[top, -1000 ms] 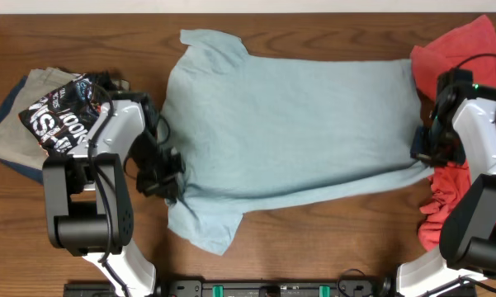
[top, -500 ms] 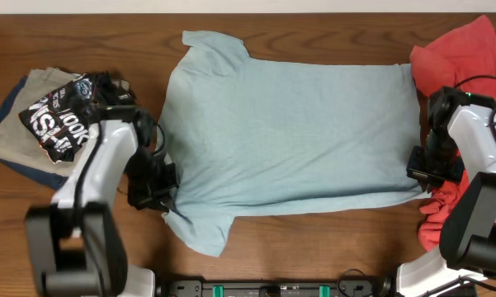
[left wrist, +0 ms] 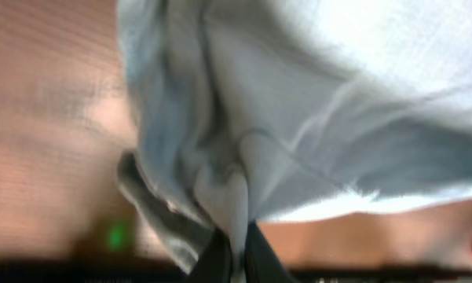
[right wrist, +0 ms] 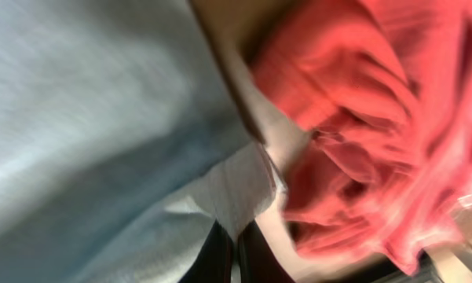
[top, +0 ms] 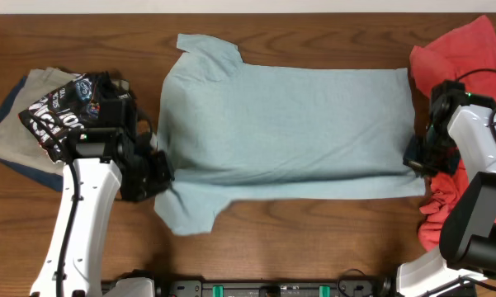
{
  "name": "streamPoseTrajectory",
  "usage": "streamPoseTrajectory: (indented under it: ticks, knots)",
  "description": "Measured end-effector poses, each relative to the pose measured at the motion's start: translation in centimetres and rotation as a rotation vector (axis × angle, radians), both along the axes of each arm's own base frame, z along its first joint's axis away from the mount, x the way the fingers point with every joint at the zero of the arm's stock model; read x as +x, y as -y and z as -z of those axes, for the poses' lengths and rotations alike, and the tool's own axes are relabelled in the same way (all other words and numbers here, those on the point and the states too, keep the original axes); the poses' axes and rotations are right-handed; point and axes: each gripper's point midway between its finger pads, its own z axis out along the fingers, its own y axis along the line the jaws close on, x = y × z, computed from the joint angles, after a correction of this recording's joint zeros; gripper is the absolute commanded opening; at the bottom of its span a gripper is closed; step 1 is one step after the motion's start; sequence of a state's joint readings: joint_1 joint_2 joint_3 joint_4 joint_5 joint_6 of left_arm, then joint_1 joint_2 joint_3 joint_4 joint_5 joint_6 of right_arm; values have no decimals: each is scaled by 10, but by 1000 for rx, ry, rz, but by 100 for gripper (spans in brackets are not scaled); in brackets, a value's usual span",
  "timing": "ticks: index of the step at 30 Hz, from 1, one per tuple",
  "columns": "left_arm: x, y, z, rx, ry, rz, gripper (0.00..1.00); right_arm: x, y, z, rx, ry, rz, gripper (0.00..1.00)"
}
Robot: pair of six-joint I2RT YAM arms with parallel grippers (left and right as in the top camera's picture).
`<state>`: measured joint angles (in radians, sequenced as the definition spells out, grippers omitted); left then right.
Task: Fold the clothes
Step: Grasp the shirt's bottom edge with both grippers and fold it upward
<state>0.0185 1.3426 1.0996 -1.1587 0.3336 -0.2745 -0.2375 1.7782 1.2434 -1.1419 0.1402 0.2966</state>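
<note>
Left hand (top: pixel 155 172) is clamped on the T-shirt (top: pixel 289 124) where the near sleeve meets the body; the wrist view shows blue cloth bunched between its narrow fingers (left wrist: pixel 218 258). Right hand (top: pixel 415 155) pinches the near hem corner the same way, a small fold caught at its tips. Between the two hands the T-shirt lies spread flat on the worktop (top: pixel 314 247). Just outboard of the right hand lies the crumpled red shirt (top: pixel 466 49). Beyond the left hand, on its outer side, sits a pile (top: pixel 33 124) of other garments
</note>
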Motion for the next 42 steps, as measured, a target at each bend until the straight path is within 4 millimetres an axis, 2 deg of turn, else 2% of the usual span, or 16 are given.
streamPoseTrajectory:
  ticks: [4, 9, 19, 20, 21, 23, 25, 27, 31, 36, 40, 42]
  knots:
    - [41, -1, 3, 1, 131, -14, 6, 38, -7, 3, 57, 160, -17, 2]
    - [82, -2, 9, -1, 239, -24, 6, 70, -9, 0, 80, 295, -31, 3]
    - [152, -3, 25, -13, 407, -64, 7, 100, -6, -7, 73, 420, -45, 7]
    - [159, -3, 25, -14, 428, -66, 17, 102, -6, -8, 70, 431, -45, 15]
    - [164, -3, 26, -14, 444, -66, 33, 105, -5, -8, 67, 442, -41, 25]
    - [172, -2, 28, -18, 461, -71, 56, 111, -3, -11, 60, 467, -45, 42]
    - [172, -2, 35, -18, 443, -74, 64, 116, -2, -13, 55, 492, -40, 47]
    - [166, -2, 42, -18, 405, -81, 67, 117, -2, -13, 54, 495, -45, 47]
    - [137, -3, 59, -2, 268, -67, 67, 106, -5, -9, 66, 448, -41, 46]
    - [93, -21, 76, 110, 82, -72, 67, 86, -9, 1, 86, 370, -34, 46]
    - [86, -36, 80, 198, 53, -81, 66, 70, -13, 17, 97, 324, -30, 45]
    - [87, -40, 82, 224, 58, -85, 63, 62, -15, 26, 102, 304, -28, 44]
